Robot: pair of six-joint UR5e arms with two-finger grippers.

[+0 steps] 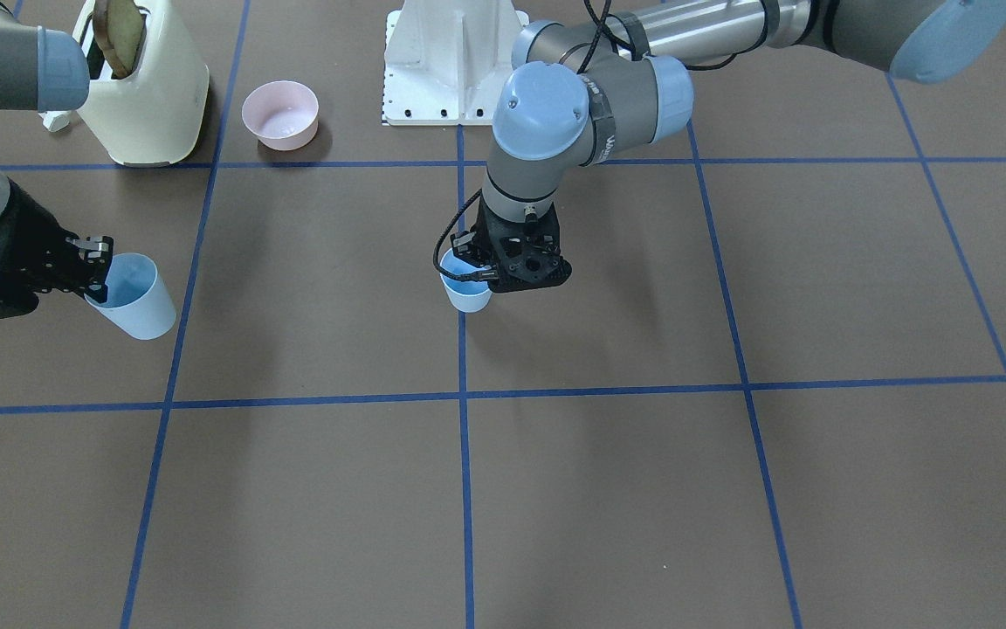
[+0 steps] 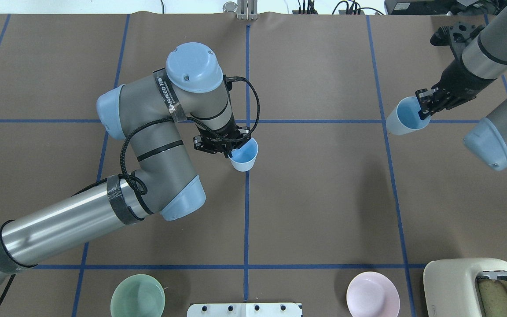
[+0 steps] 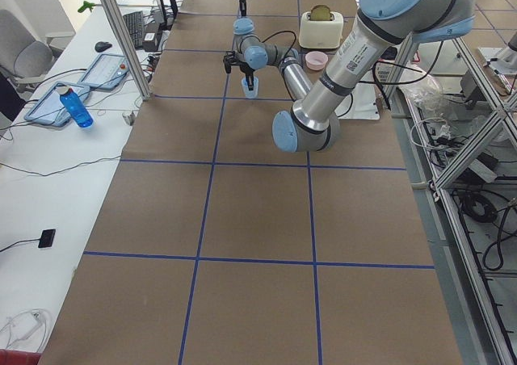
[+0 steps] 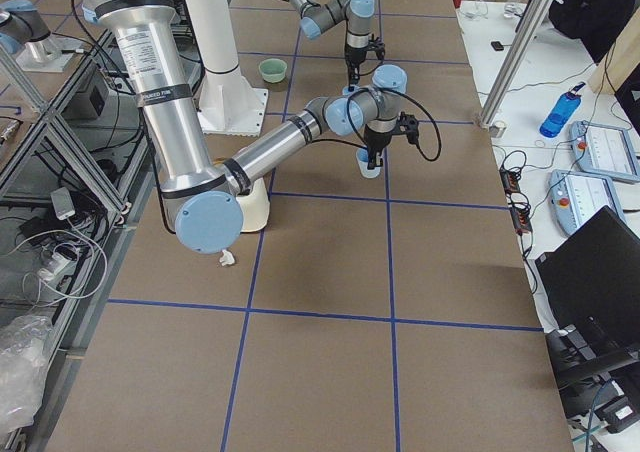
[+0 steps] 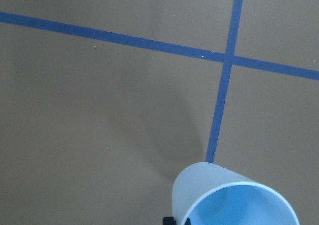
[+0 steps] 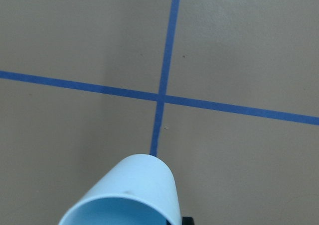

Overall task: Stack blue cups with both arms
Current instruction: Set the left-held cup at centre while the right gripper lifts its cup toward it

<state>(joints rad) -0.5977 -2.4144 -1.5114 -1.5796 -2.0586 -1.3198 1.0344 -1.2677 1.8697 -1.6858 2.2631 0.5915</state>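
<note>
Two rim pinches: left gripper (image 2: 233,152) clamped on centre cup (image 2: 245,158), right gripper (image 2: 424,110) on tilted cup (image 2: 399,119). I judge both light, thin-walled, slick; squeeze gently.

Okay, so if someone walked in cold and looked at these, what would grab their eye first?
Two light-blue cups, each pinched at the rim: the left fingers hold the upright cup over the table's middle tape line, the right fingers hold the tilted cup far to the robot's right. Next, the cream toaster with bread in it, beside the pink bowl near the white base.
</note>
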